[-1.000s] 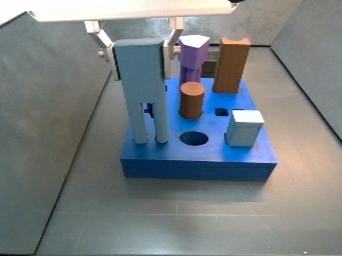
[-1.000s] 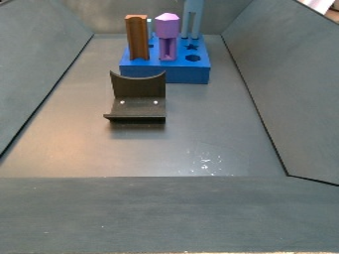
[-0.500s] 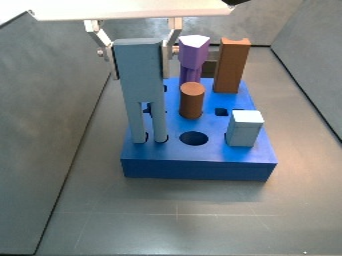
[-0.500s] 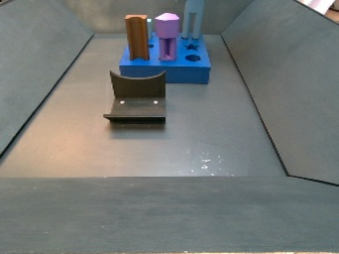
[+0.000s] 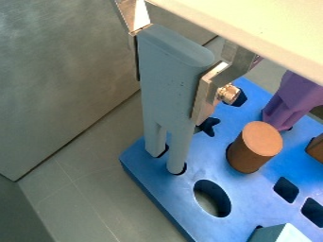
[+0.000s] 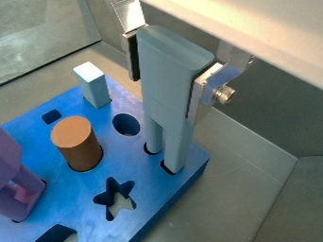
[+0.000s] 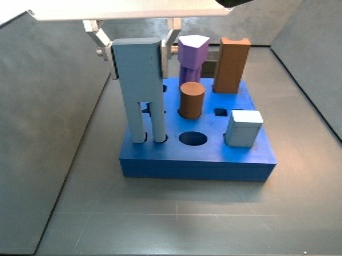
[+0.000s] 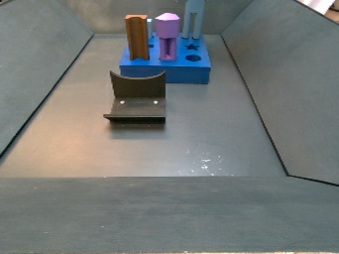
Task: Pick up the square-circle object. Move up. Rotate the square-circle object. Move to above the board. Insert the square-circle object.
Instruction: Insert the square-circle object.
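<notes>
The square-circle object (image 7: 138, 85) is a tall grey-blue peg standing upright at the near-left corner of the bright-blue board (image 7: 201, 162). Its two lower legs reach into holes in the board's top. My gripper (image 7: 135, 45) is above the board, shut on the peg's upper part. In both wrist views the silver fingers (image 5: 212, 83) (image 6: 207, 85) press on its two sides. The gripper (image 5: 173, 55) (image 6: 165, 62), the peg (image 5: 168, 90) (image 6: 164, 90) and the board (image 5: 161, 176) (image 6: 51, 142) show there. In a side view the peg (image 8: 193, 18) stands at the far-right corner of the board (image 8: 187, 70).
On the board stand a brown cylinder (image 7: 191, 100), a purple piece (image 7: 194, 58), a tall orange-brown block (image 7: 233, 64) and a pale cube (image 7: 245, 128). Open holes include a circle (image 7: 194, 139) and a star (image 6: 116, 195). The fixture (image 8: 137, 97) stands on the grey floor. Sloping walls surround the floor.
</notes>
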{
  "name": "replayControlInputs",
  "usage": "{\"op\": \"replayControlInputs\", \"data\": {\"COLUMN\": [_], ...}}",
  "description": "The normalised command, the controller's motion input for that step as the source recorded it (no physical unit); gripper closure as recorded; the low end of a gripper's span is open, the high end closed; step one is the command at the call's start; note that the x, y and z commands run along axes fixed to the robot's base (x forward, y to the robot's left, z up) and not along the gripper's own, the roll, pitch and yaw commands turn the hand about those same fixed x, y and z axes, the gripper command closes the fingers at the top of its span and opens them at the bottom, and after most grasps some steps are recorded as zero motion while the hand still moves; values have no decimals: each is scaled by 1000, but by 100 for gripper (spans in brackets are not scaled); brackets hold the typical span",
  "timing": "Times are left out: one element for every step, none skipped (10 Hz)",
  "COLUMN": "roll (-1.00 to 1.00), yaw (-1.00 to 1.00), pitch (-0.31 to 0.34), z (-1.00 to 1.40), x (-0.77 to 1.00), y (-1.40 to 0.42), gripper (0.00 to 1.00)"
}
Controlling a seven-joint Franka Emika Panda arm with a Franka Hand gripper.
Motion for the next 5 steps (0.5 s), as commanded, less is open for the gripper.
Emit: {"op": "replayControlInputs", "data": {"roll": [240,253,246,186,147], "yaw": [131,0,-20,-180,-211], "pitch": [49,76,66,50,0], "z": [-277,-340,-366,-409,-566], "x": [137,166,203,200,111], "y": [0,0,-46,-69,-103], "gripper": [100,100,100,100,100]}}
